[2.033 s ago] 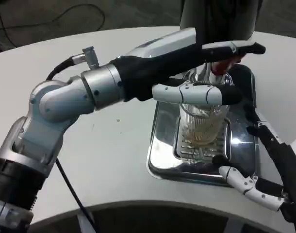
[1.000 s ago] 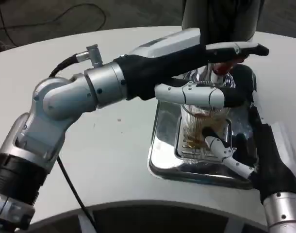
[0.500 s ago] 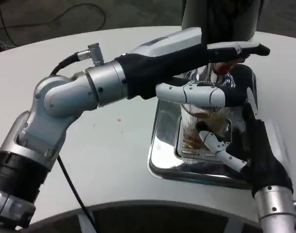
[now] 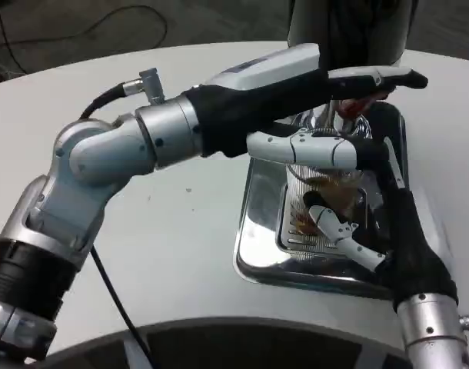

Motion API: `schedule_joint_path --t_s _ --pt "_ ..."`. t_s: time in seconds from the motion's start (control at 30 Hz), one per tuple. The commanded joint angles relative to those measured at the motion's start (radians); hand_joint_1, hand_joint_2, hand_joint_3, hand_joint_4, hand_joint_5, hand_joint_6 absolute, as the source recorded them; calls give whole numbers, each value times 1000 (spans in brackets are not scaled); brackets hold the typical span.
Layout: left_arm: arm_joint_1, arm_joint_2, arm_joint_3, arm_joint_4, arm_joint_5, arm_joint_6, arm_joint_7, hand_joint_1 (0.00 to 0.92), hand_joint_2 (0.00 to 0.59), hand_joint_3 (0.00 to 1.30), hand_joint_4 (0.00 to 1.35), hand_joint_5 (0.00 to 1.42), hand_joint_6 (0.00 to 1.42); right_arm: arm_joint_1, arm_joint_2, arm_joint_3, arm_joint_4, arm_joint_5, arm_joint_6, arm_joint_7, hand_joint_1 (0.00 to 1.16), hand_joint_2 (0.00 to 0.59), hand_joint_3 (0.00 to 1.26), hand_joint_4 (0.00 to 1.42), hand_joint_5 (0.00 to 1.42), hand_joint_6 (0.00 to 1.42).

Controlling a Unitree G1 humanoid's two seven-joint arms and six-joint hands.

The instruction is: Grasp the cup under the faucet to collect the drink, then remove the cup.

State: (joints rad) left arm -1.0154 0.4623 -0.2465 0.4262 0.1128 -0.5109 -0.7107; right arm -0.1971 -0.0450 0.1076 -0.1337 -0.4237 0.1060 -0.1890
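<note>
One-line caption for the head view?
Left hand reaches over the cup on the metal tray; right hand reaches toward it, open.

Cup (image 4: 319, 192) on tray (image 4: 257, 231), under faucet (image 4: 350, 104)

The clear ribbed cup (image 4: 320, 192) stands upright on the tray's grate beneath the faucet (image 4: 350, 106), holding amber drink.

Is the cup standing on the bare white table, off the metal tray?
No, the cup stands on the grate of the metal tray, beneath the left hand.
</note>
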Motion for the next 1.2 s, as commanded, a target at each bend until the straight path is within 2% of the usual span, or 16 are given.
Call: schedule_joint_path --t_s 0.03,0.33,0.6,1.2 --pt "20 8 -30 16 38 11 -37 0 142 131 50 121 106 -30 18 2 47 28 -32 -10 636 258 0 20 73 0" --pt "17 24 -25 4 40 12 -40 0 144 131 50 121 106 -91 27 -4 156 65 -84 -19 672 239 0 32 97 5" --pt "15 32 -21 -2 39 14 -40 0 145 134 50 121 106 -119 27 -6 211 84 -121 -21 678 236 0 43 106 0" --pt "13 43 -24 4 47 14 -39 0 148 139 50 121 105 -146 37 -3 252 74 -92 -37 690 227 0 17 97 0"
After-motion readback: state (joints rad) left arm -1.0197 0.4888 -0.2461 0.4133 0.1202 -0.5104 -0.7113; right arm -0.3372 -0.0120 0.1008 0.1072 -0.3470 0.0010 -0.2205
